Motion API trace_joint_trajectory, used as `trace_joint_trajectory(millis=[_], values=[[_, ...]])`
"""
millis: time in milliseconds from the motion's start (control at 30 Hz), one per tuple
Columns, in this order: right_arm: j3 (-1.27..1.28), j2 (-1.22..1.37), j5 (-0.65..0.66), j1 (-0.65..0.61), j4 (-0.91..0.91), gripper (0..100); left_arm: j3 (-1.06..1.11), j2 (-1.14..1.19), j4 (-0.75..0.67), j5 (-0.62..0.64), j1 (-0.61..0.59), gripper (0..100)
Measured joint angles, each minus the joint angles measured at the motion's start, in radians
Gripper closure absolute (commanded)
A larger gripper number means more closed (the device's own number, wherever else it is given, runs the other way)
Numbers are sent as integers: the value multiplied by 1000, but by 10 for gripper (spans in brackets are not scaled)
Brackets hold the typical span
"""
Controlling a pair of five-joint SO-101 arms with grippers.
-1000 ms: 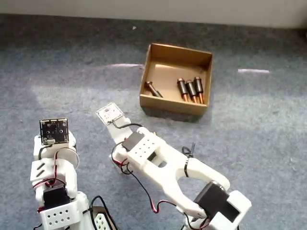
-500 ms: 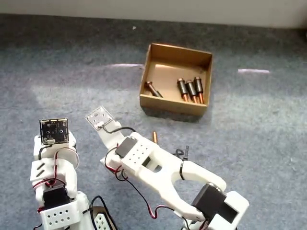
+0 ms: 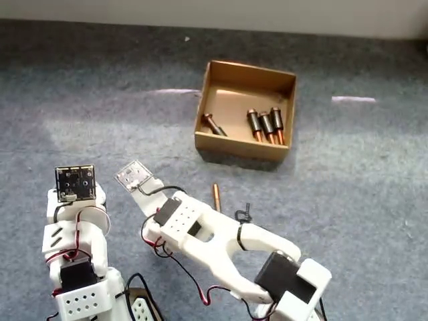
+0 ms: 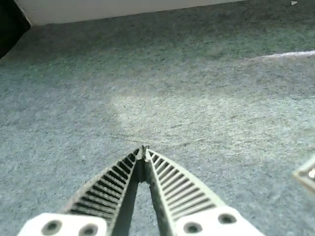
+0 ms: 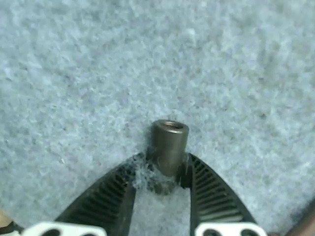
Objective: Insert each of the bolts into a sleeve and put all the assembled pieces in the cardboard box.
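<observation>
Where the two fingers of the right claw (image 5: 165, 167) come together, a dark sleeve (image 5: 169, 145) is seen, not yet gripped, with one fingertip on each side of it. The open end of the sleeve is pointed away from the claw, and gray carpet (image 5: 74, 59) is seen all around it. The left claw (image 4: 143, 156) is shut tight with nothing in it, and carpet is seen ahead of its tips. From above, one copper bolt (image 3: 216, 196) is seen lying flat on the carpet, just beside the right arm (image 3: 200, 231), between that arm and the cardboard box (image 3: 235, 147). Four put-together pieces (image 3: 266, 125) are laid inside the box, three side by side and one apart by the other wall.
</observation>
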Motion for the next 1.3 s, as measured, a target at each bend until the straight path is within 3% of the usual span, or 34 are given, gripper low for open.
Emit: trace_joint_trajectory(millis=[233, 367, 633, 833, 1300], values=[[0, 3, 0, 0, 0, 895, 0, 0, 0, 0, 0, 989], [0, 5, 0, 2, 0, 995, 0, 0, 0, 0, 0, 989], [34, -63, 0, 29, -8, 993, 0, 0, 0, 0, 0, 989], [166, -278, 0, 86, 2, 993, 0, 0, 0, 0, 0, 989], [500, -910, 0, 405, 2, 993, 0, 0, 0, 0, 0, 989]])
